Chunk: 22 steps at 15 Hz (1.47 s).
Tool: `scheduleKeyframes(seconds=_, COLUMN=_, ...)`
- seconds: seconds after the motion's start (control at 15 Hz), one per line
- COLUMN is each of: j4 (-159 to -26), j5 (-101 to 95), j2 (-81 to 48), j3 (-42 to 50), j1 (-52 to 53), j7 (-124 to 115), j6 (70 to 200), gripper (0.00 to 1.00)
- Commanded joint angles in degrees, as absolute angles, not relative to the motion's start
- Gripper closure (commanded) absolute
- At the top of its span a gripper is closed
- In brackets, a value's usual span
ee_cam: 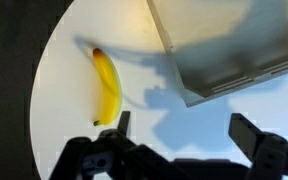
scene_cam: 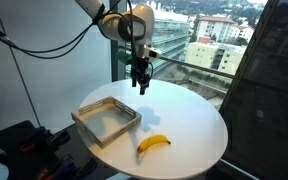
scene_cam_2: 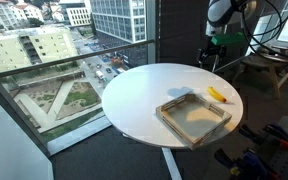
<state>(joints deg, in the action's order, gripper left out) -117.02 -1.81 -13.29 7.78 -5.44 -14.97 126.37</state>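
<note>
Gripper point(scene_cam: 140, 88) hangs in the air above the round table point(scene_cam: 194, 120), over its far edge in an exterior view, fingers spread apart and holding nothing. In the wrist view its two fingers point(ee_cam: 122, 125) frame bare tabletop, with the banana point(ee_cam: 107, 87) just beyond the left one. Banana lies flat near the table's edge, apart from the tray point(scene_cam: 119, 131). Tray sits toward the same side, and in an exterior view point(scene_cam_2: 174, 125) it is nearest the camera.

Round white table point(scene_cam: 199, 125), a banana point(scene_cam: 153, 143) and a shallow wooden tray point(scene_cam: 106, 117) directly on it.
</note>
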Motion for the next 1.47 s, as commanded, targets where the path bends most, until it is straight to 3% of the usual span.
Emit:
scheduleKeyframes(seconds=0.0, j4=-115.14, j5=-1.14, j2=-14.87, j3=8.02, j1=-6.77, j7=-10.63, j6=126.97, gripper=0.00)
scheduleKeyframes(seconds=1.4, j4=-115.46, j5=3.32, j2=-18.31, j3=9.75, j1=-12.98, j7=-2.63, j6=133.63, gripper=0.00)
